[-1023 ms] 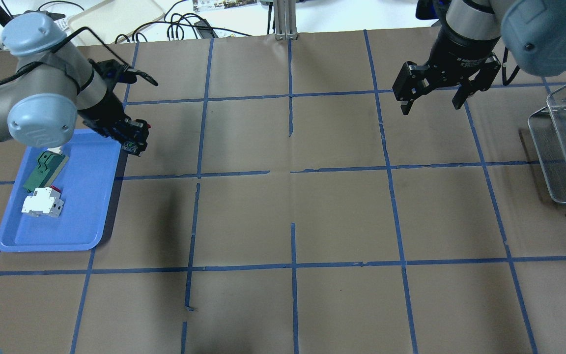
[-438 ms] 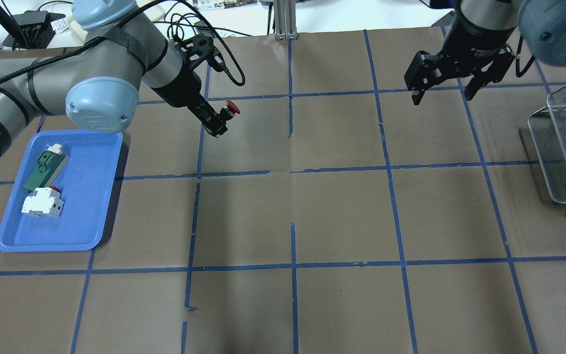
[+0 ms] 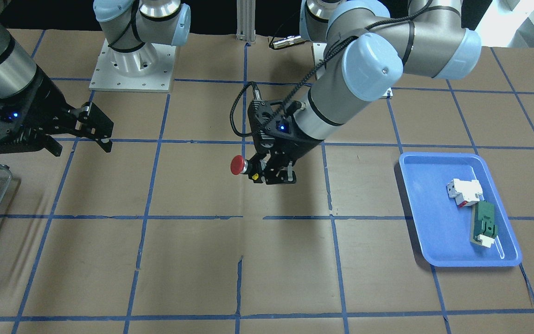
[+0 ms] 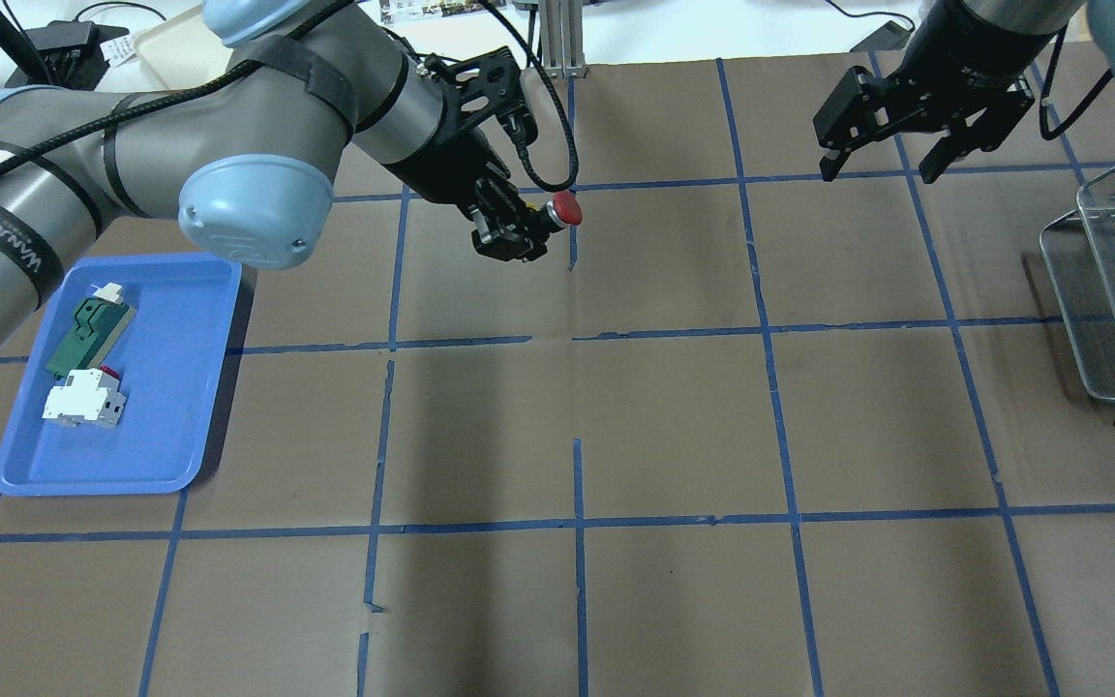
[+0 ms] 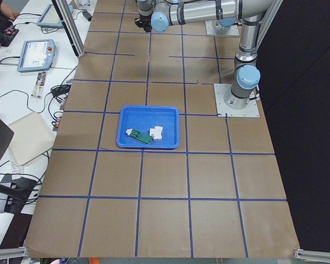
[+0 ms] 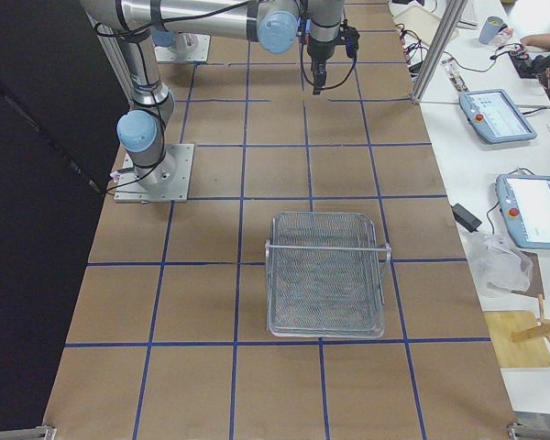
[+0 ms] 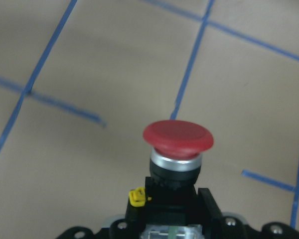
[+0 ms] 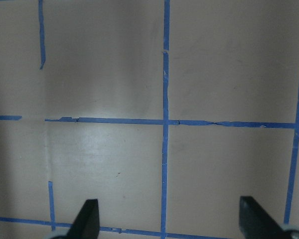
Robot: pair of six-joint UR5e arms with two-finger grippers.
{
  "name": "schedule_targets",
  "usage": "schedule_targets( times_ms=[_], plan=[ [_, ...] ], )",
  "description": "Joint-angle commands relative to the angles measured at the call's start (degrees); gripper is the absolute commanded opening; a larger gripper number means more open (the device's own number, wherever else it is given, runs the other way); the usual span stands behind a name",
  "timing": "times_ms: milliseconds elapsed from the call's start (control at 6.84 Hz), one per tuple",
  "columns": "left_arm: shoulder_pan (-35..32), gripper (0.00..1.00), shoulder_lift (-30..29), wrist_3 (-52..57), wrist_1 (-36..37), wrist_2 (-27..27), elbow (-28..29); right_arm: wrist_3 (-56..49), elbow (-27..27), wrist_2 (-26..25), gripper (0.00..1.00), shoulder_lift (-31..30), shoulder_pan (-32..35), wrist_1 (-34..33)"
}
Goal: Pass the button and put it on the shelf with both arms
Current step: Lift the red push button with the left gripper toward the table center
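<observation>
One button (image 4: 567, 207) clamped in left fingers (image 4: 519, 238); right fingers (image 4: 832, 152) apart; one tray (image 4: 170, 407).

Matt red plastic button (image 7: 178, 138)

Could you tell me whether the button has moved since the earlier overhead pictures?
Yes. Held by the left gripper, the button moved rightward, from beside the blue tray to the central tape line.

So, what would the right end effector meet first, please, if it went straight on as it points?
Most likely the brown paper-covered table: the right end effector points down at it, and its wrist view shows nothing between.
</observation>
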Motion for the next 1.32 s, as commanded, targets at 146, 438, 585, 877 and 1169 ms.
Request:
schedule_targets(
  times_ms=[146, 438, 585, 877, 1169],
  plan=[
    [-2.1, 0.0, -2.0, 3.5, -0.8, -3.0, -0.7, -24.2, 1.4, 2.2, 1.0, -1.7, -0.6, 0.0],
    [-2.1, 0.0, -1.8, 2.6, -1.5, -4.3, -1.2, -32.4, 2.2, 8.1, 1.0, -1.4, -0.6, -2.4],
    [-1.9, 0.0, -1.4, 2.9, -1.4, -5.0, -1.1, -37.3, 4.8, 8.9, 1.0, -2.1, -0.1, -3.1],
    [-2.4, 0.0, -0.7, 2.5, -1.5, -4.9, -1.2, -47.7, 8.9, 13.6, 1.0, -2.3, 0.5, -10.3],
    [-2.6, 0.0, 0.8, 1.0, -1.6, -4.9, -1.6, -57.0, 9.9, 13.7, 1.0, -2.4, 3.7, -11.1]
  ],
)
